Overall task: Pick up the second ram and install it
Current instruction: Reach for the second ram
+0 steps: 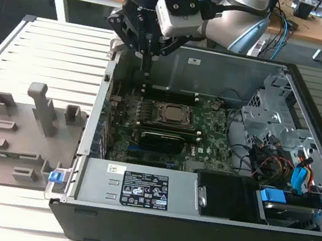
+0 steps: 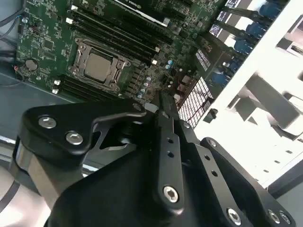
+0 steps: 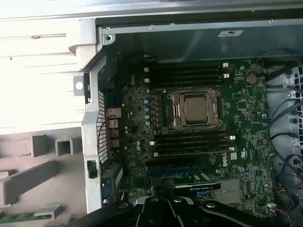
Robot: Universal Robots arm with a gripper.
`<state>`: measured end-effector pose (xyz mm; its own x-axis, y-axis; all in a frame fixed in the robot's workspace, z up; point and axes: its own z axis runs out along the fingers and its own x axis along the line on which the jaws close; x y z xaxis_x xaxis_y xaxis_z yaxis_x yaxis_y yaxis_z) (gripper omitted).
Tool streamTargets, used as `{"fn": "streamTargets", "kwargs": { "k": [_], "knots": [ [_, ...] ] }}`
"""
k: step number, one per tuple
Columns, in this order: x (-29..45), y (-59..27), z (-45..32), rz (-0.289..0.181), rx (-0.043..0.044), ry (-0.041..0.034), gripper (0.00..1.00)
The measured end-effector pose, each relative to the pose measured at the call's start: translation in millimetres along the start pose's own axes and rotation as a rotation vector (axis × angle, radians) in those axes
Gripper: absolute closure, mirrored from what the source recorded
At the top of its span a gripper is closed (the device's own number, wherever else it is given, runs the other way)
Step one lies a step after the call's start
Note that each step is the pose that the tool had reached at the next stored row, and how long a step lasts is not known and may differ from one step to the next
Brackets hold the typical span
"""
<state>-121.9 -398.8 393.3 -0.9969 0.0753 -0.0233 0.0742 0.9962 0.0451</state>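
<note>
exterior view: tool (image 1: pixel 147 68) pressed together, empty; second ram (image 3: pixel 14 218), lower left of first wrist view, judged light, stiff, fragile, best gripped by long edges.

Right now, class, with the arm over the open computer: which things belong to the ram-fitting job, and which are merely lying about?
Belonging to the job: gripper; memory slots flanking the CPU socket; motherboard; grey holder tray.

Just lying about: power supply; drive cables; blue cable in the background.
</note>
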Motion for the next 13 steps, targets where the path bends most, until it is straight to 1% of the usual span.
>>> {"fn": "streamTargets", "kwargs": {
  "k": [1, 4, 5, 6, 8, 9, 11, 12, 13],
  "knots": [
    [2.5, -0.2, -0.1, 0.0, 0.0, 0.0, 0.89],
    [16.5, -1.2, -0.4, 0.0, 0.0, 0.0, 0.89],
    [23.7, -1.8, -0.6, 0.0, 0.0, -0.0001, 0.89],
    [28.6, -2.2, -0.7, 0.0, 0.0, 0.0, 0.89],
    [36.0, -2.7, -1.0, 0.0, 0.0001, 0.0, 0.89],
    [41.3, -3.1, -1.1, 0.0, -0.0001, 0.0, 0.89],
    [46.5, -3.5, -1.3, 0.0, 0.0, 0.0, 0.89],
    [53.5, -4.0, -1.4, 0.0, 0.0, 0.0, 0.89],
    [57.7, -4.3, -1.5, 0.0, 0.0, 0.0, 0.89]
  ]
}}
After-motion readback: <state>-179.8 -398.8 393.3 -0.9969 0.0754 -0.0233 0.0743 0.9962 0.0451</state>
